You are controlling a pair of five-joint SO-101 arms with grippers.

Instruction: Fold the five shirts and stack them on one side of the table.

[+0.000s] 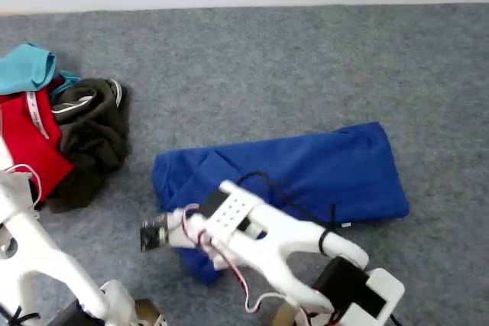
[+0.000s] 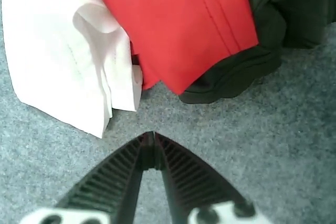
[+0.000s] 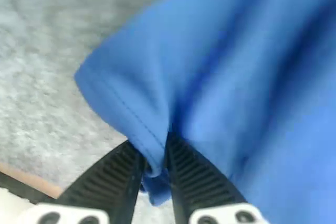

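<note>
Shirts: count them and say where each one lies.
5. Blue shirt mid-table, pinched by the right gripper; teal shirt, red shirt and dark shirt heaped at the table's side; white shirt beside the red. Others may be hidden.

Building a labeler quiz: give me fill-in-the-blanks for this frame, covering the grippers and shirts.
1. The right gripper is shut on the ____.
2. The left gripper is shut above the mat, holding ____.
3. The red shirt lies on the ____ arm's side.
Missing: blue shirt; nothing; left.
</note>
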